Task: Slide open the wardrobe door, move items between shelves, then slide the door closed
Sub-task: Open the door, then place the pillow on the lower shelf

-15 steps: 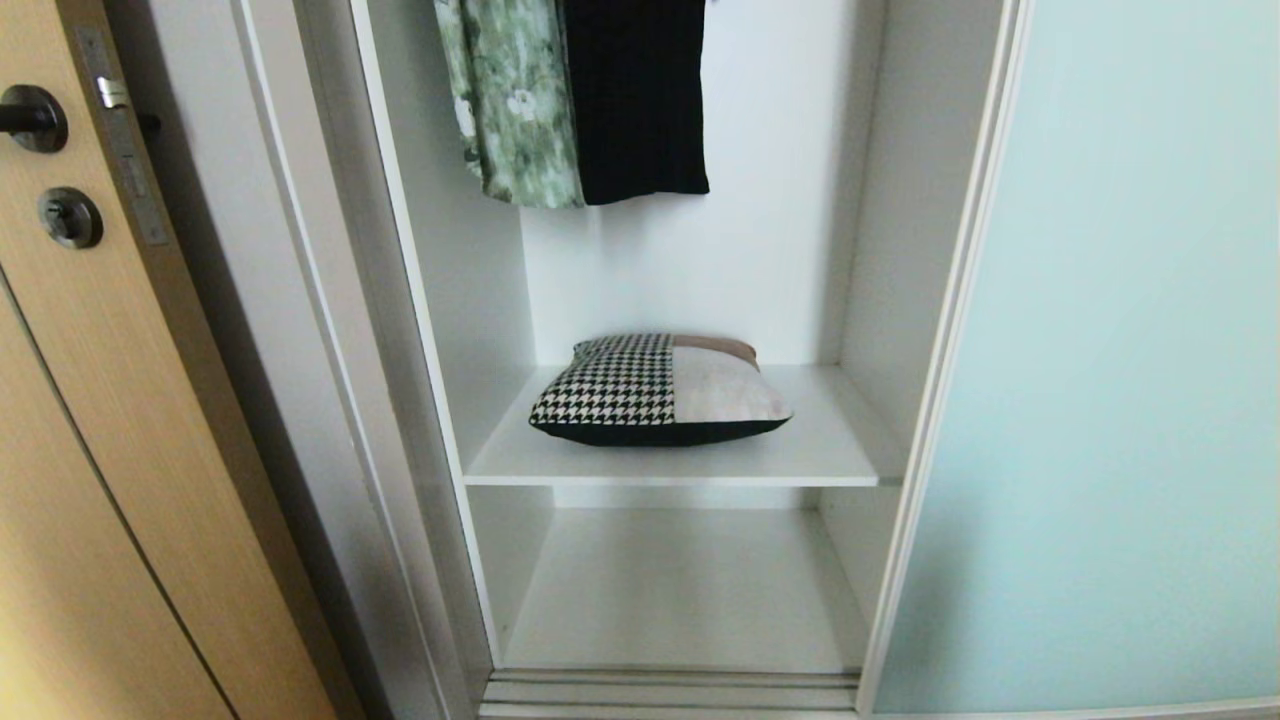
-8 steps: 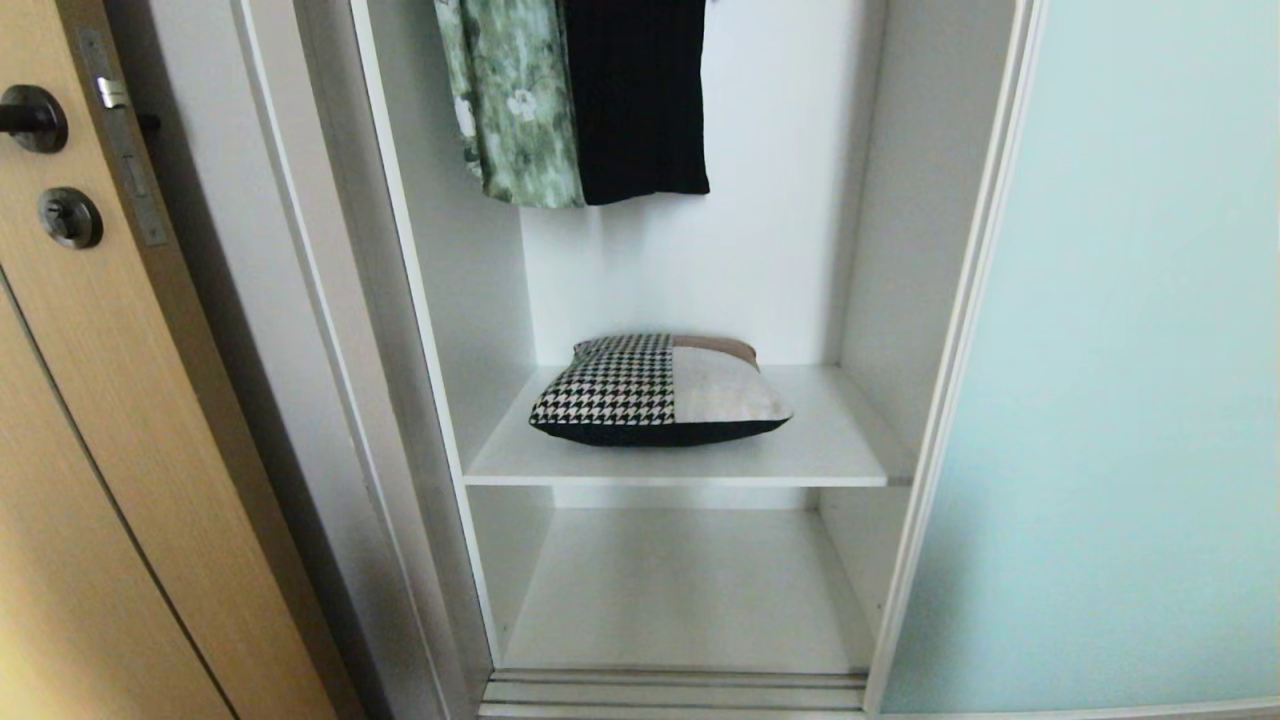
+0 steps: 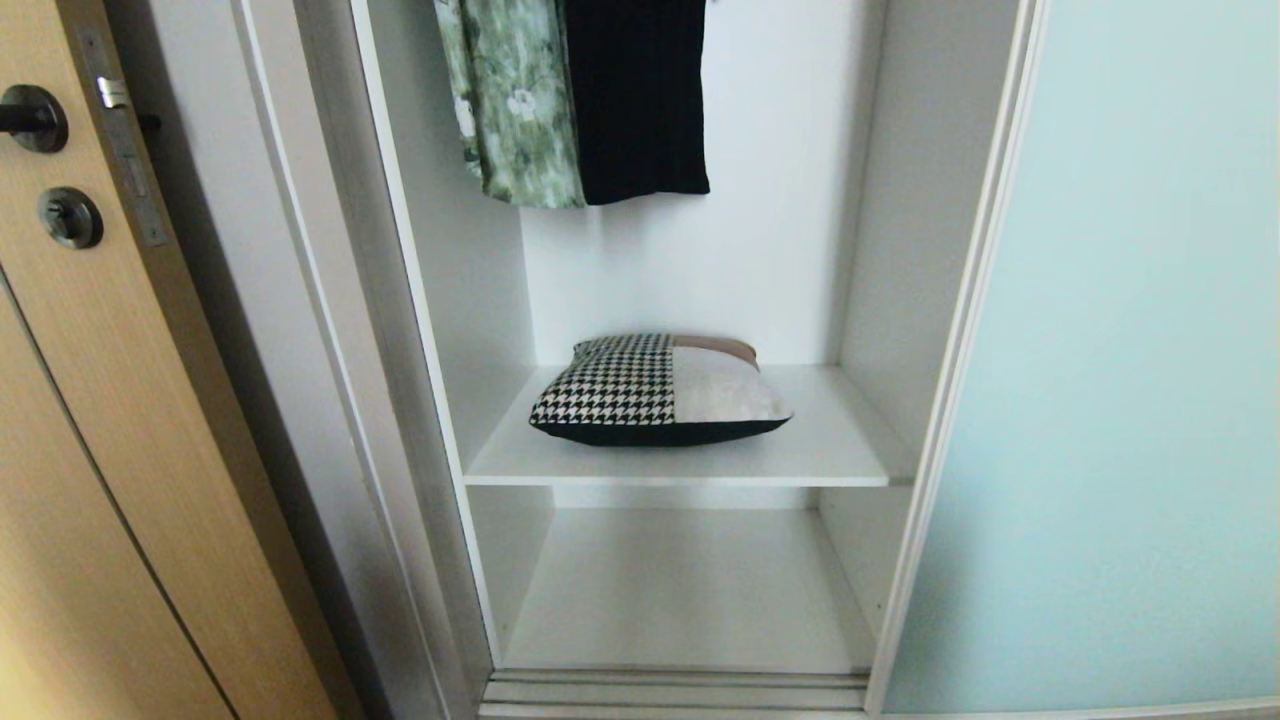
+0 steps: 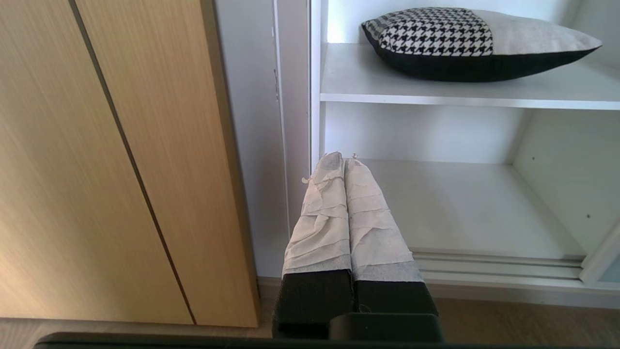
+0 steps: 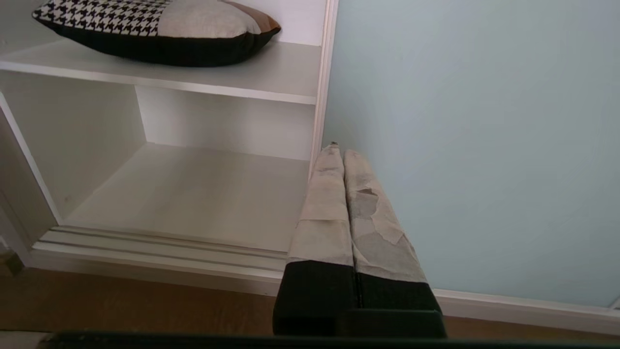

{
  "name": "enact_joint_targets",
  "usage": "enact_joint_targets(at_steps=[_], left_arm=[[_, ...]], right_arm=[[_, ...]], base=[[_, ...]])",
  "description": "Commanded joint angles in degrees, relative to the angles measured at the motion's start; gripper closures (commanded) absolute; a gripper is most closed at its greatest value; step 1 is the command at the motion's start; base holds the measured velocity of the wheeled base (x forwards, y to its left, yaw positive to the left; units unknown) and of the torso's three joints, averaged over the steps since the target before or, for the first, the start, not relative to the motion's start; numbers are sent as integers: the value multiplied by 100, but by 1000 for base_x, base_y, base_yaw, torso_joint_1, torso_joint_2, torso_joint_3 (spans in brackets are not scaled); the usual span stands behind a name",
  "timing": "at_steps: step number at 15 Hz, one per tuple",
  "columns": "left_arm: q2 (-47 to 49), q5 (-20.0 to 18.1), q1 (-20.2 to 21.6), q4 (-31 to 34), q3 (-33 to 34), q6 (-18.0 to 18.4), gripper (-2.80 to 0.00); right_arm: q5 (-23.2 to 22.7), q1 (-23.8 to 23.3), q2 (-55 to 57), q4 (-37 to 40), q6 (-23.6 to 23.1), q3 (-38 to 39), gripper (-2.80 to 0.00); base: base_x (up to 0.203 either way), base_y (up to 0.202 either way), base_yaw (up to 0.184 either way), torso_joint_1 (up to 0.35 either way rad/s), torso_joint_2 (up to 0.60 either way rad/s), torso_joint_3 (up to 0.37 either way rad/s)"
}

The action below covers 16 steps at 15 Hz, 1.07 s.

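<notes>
The sliding wardrobe door point(image 3: 1120, 380), frosted pale aqua glass in a thin white frame, stands slid to the right, and the wardrobe is open. One item point(image 3: 660, 392), a soft piece with houndstooth, beige, brown and black panels, lies on the upper shelf point(image 3: 830, 440). The lower shelf point(image 3: 690, 590) is bare. Neither arm shows in the head view. My left gripper point(image 4: 344, 157) is shut and empty, low in front of the wardrobe's left post. My right gripper point(image 5: 341, 148) is shut and empty, low in front of the door point(image 5: 474, 145) edge.
A tan wooden door point(image 3: 80, 400) with black knobs stands at the left. A green floral garment point(image 3: 510, 100) and a black garment point(image 3: 635, 100) hang above the upper shelf. The door track point(image 3: 670, 690) runs along the wardrobe's foot above the brown floor point(image 5: 121, 300).
The sliding door's left edge has shifted a little further to the right, widening the opening slightly. The item has not moved.
</notes>
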<state>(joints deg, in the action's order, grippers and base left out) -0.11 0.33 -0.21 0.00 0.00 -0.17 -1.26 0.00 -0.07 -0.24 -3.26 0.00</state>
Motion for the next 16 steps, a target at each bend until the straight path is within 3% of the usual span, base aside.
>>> enact_joint_targets(at_steps=[1, 5, 7, 9, 16], left_arm=[[11, 2, 3, 0, 3, -1, 0], [11, 2, 3, 0, 1, -1, 0], [11, 2, 3, 0, 7, -1, 0], [11, 2, 0, 0, 1, -1, 0], [11, -5, -4, 0, 1, 38, 0]], right_arm=[[3, 0, 8, -10, 66, 0, 0], [103, 0, -7, 197, 9, -77, 0], [107, 3, 373, 552, 97, -823, 0], [19, 62, 1173, 993, 522, -1950, 0], [-2143, 206, 4033, 2144, 804, -5133, 0]], base=[[0, 0, 0, 0, 0, 0], [0, 0, 0, 0, 0, 0], [0, 0, 0, 0, 0, 0], [0, 0, 0, 0, 0, 0], [0, 0, 0, 0, 0, 0]])
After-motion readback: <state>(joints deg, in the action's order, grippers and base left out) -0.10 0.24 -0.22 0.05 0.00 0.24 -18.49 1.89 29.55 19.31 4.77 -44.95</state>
